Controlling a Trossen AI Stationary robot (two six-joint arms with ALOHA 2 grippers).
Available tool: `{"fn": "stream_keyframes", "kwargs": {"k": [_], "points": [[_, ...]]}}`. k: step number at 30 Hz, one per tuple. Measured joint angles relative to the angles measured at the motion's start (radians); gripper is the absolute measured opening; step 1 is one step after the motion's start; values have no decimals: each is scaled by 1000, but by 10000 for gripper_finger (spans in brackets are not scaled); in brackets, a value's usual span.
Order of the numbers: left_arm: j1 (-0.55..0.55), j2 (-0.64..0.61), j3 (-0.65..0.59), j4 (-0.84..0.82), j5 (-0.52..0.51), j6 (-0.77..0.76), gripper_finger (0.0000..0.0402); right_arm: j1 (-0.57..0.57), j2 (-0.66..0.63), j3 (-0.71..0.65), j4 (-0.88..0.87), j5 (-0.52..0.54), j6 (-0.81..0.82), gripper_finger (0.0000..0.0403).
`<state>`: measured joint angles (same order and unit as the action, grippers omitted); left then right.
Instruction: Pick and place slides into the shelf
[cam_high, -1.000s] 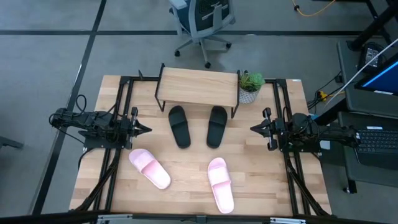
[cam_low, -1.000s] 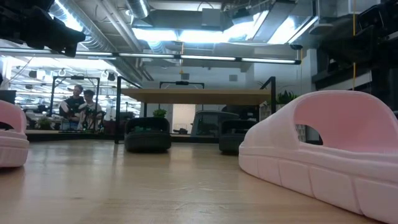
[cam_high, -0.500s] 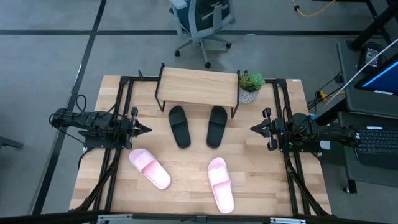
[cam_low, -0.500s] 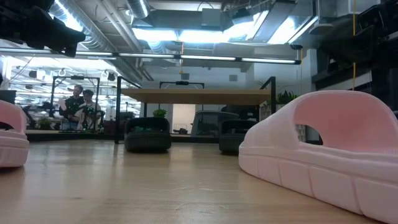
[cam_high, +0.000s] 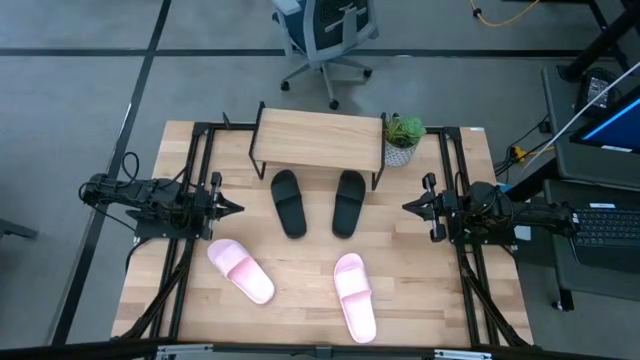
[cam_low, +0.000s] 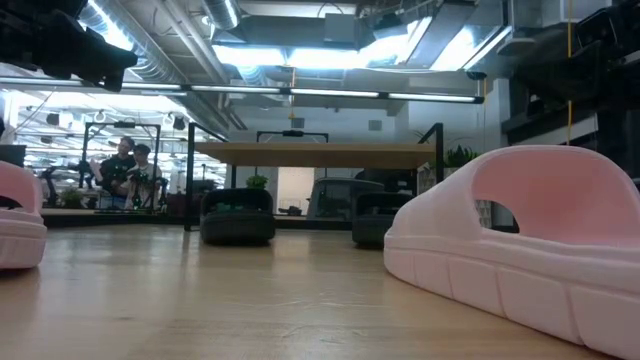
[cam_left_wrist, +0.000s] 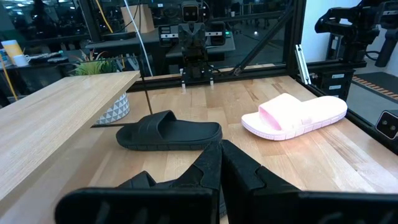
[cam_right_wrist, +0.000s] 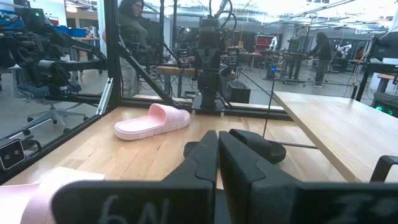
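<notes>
Fingers of the left gripper (cam_high: 232, 208) are pressed together at mid-left of the high view, nothing held. The right gripper (cam_high: 409, 205), at mid-right, is likewise closed and empty. Two black slides (cam_high: 289, 203) are seen just below the shelf (cam_high: 317, 139) at upper centre; two pink slides (cam_high: 241, 271) are spread across the lower table (cam_high: 440, 300).

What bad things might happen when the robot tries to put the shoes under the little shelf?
1. The potted plant stands right beside the shelf, so the right arm might knock it over.
2. The pink slides lie tilted, nearer the table's front edge; a poor grab could let one slip off.
3. The black slides sit just in front of the shelf; a pink slide pushed in may bump them.
</notes>
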<state>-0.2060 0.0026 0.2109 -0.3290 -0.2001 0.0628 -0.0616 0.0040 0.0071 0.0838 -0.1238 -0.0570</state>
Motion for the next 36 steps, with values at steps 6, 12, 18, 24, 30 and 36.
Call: {"fn": "stream_keyframes", "kwargs": {"k": [6, 12, 18, 24, 30, 36], "points": [[0, 0, 0, 0, 0, 0, 0, 0, 0, 0, 0, 0, 0, 18], [0, 0, 0, 0, 0, 0, 0, 0, 0, 0, 0, 0, 1, 18], [0, 0, 0, 0, 0, 0, 0, 0, 0, 0, 0, 0, 4, 18], [0, 0, 0, 35, 0, -5, 0, 0, 0, 0, 0, 0, 9, 18], [0, 0, 0, 154, 0, -42, 0, 0, 0, 0, 1, 0, 31, 18], [0, 0, 0, 169, 0, -71, 0, 0, 0, 0, 1, 0, 56, 18]]}}
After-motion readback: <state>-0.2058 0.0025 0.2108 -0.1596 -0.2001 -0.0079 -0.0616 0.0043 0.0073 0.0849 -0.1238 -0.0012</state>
